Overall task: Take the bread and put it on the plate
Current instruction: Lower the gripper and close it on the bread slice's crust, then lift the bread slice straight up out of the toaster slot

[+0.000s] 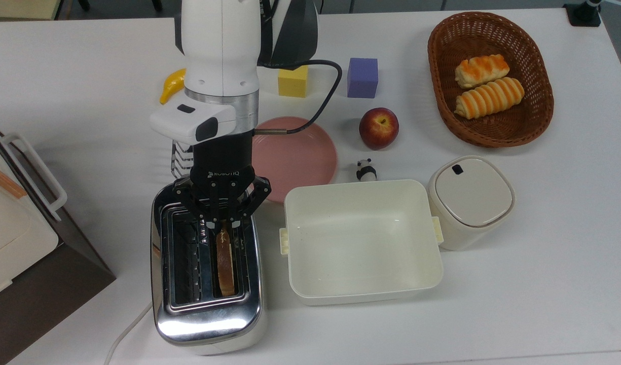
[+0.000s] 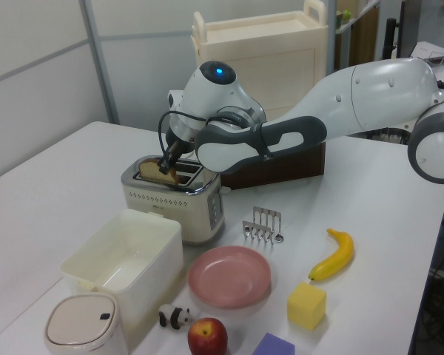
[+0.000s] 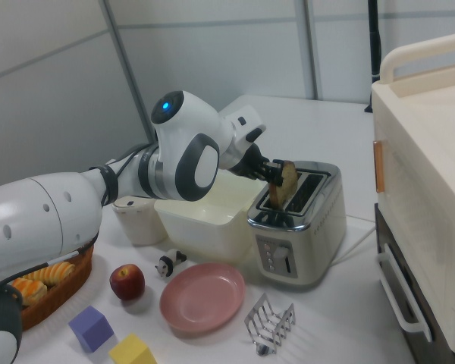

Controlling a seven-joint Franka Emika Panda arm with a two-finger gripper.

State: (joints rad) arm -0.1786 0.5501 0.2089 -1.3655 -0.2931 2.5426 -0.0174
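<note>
— Bread (image 1: 225,257), where's it sitting?

— Upright in the toaster (image 1: 207,263), in the slot nearer the cream tub (image 1: 361,241). The gripper (image 1: 222,224) is clenched on the slice's end nearest the arm; in the right view the slice (image 3: 286,180) stands well proud of the slot.

— And the pink plate (image 1: 302,154)?

— On the table just beyond the toaster, bare, with the toast rack (image 2: 263,224) beside it and the apple (image 1: 378,128) on its other side.

"ROBOTIQ" stands in white on the black end effector (image 1: 222,224).
</note>
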